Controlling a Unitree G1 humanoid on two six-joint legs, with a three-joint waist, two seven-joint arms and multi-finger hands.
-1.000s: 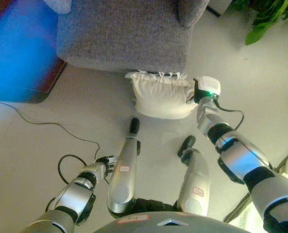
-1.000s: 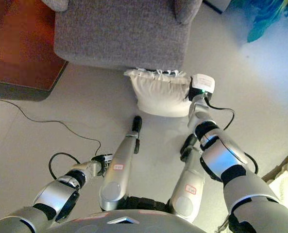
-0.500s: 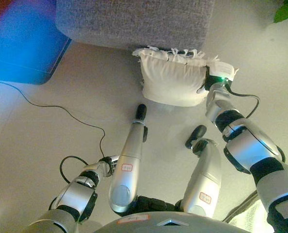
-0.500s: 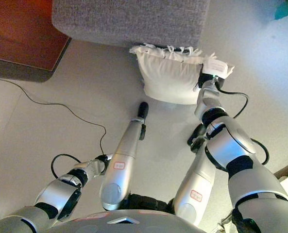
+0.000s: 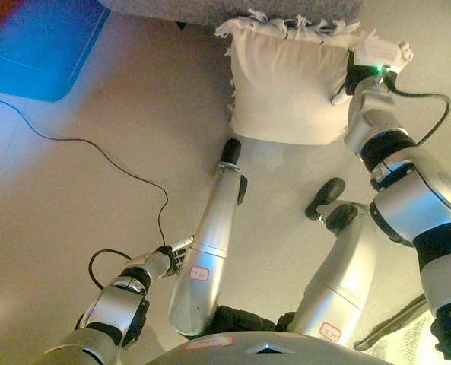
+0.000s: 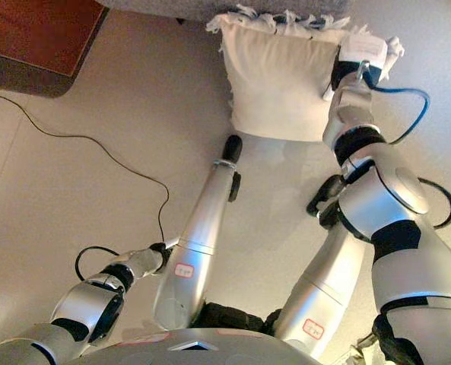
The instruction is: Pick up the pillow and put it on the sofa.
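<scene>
Pillow position first: the cream-white square fabric pillow with a knotted fringe along its top edge (image 5: 290, 87) stands upright on the pale grey floor (image 5: 96, 198), its fringed edge reaching up against the lower front of the grey woven-fabric sofa (image 5: 233, 9), of which only a narrow strip shows along the top of both views. The pillow is not on the sofa seat; whether its lower edge rests on the floor or hangs just above it is hard to judge from this angle.

The right hand (image 5: 352, 76) is at the pillow's right edge, near the upper corner, pressed into the cloth. Its fingers seem to be behind or buried in the fabric, so I cannot tell whether they are clenched on the pillow or only lying against it.

The left hand (image 5: 176, 249) shows low at the lower left of the views, well apart from the pillow and close to the floor; it is small and partly hidden, and I cannot tell how its fingers are set.

A thin black cord (image 5: 96, 152) trails across the floor from the left edge. A dark red-brown slab, perhaps a low wooden piece of furniture (image 6: 35, 38), sits in the upper left corner beside the sofa.
</scene>
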